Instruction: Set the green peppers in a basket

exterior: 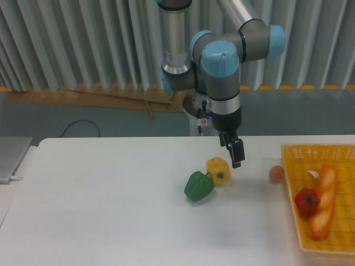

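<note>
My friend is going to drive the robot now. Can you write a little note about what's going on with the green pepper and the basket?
Gripper: empty, hanging well above the table to the right of the yellow pepper; I cannot tell if it is open or shut.
Green pepper: on the table, not picked up, right up against the yellow pepper's lower left side.
Basket: at the right edge of the table, already holding a red pepper and a bread loaf. A small pinkish ball sits on the table just left of it.
Done: nothing yet.
Left: grab the green pepper, carry it right, and put it in the basket.
</note>
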Available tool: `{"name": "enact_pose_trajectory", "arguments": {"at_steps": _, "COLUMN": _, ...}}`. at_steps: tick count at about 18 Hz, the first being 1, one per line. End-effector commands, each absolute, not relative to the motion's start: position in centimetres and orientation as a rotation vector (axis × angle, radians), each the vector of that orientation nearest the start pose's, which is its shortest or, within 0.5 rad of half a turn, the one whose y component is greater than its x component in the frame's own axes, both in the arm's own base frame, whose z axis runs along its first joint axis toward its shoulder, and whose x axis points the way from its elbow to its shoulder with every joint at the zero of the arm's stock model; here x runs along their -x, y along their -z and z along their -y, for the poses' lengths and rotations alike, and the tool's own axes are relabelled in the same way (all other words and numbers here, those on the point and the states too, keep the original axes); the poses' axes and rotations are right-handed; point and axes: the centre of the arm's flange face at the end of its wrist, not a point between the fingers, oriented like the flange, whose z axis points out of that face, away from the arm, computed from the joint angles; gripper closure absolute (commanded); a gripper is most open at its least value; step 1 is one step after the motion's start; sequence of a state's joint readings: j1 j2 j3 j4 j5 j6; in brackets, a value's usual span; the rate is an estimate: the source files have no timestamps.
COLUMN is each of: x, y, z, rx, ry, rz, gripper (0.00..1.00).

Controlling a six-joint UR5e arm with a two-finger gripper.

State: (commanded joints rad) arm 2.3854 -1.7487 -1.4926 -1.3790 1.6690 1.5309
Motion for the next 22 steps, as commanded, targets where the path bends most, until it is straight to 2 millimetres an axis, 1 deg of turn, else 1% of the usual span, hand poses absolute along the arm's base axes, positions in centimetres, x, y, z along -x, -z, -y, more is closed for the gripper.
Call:
{"name": "enact_pose_trajectory", "arguments": {"at_steps": 3, "x": 33.1, "y": -45.2, "z": -48.5, "rx": 2.99, "ry": -0.198, "rz": -1.119, "gripper": 0.0}}
{"name": "enact_pose_trajectory", "arguments": {"at_steps": 4, "x": 33.0, "y": -45.2, "z": -48.5, "rx": 2.998, "ry": -0.199, "rz": -1.094, "gripper": 0.0}}
{"name": "enact_pose_trajectory", "arguments": {"at_steps": 5, "x": 33.0, "y": -45.0, "z": -48.6, "rx": 3.014, "ry": -0.196, "rz": -1.035, "gripper": 0.0}}
{"name": "enact_pose_trajectory", "arguments": {"at_steps": 6, "x": 32.8, "y": -44.8, "z": -48.8, "rx": 3.042, "ry": -0.195, "rz": -0.927, "gripper": 0.0}}
{"name": "enact_pose_trajectory", "arguments": {"at_steps": 8, "x": 32.0, "y": -44.5, "z": -49.6, "rx": 3.066, "ry": -0.192, "rz": -0.805, "gripper": 0.0}}
{"name": "enact_pose_trajectory", "arguments": {"at_steps": 9, "x": 31.9, "y": -44.6, "z": -49.7, "rx": 3.057, "ry": -0.187, "rz": -0.783, "gripper": 0.0}}
{"name": "enact_pose_trajectory", "arguments": {"at_steps": 10, "x": 31.9, "y": -44.6, "z": -50.0, "rx": 3.038, "ry": -0.178, "rz": -0.723, "gripper": 0.0}}
{"name": "enact_pose_trajectory", "arguments": {"at_steps": 12, "x": 31.9, "y": -44.5, "z": -50.6, "rx": 3.019, "ry": -0.192, "rz": -0.49, "gripper": 0.0}}
{"name": "enact_pose_trajectory", "arguments": {"at_steps": 13, "x": 32.0, "y": -44.5, "z": -50.7, "rx": 3.013, "ry": -0.213, "rz": -0.455, "gripper": 0.0}}
{"name": "enact_pose_trajectory", "arguments": {"at_steps": 15, "x": 32.1, "y": -43.5, "z": -50.5, "rx": 3.016, "ry": -0.202, "rz": -0.472, "gripper": 0.0}}
{"name": "enact_pose_trajectory", "arguments": {"at_steps": 18, "x": 33.2, "y": -41.7, "z": -50.9, "rx": 3.03, "ry": -0.182, "rz": -0.493, "gripper": 0.0}}
{"name": "enact_pose_trajectory", "arguments": {"at_steps": 20, "x": 33.9, "y": -40.5, "z": -50.5, "rx": 3.034, "ry": -0.167, "rz": -0.58, "gripper": 0.0}}
{"name": "enact_pose_trajectory", "arguments": {"at_steps": 21, "x": 34.3, "y": -39.7, "z": -50.5, "rx": 3.037, "ry": -0.163, "rz": -0.604, "gripper": 0.0}}
{"name": "enact_pose_trajectory", "arguments": {"at_steps": 22, "x": 34.3, "y": -39.2, "z": -50.4, "rx": 3.04, "ry": -0.165, "rz": -0.605, "gripper": 0.0}}
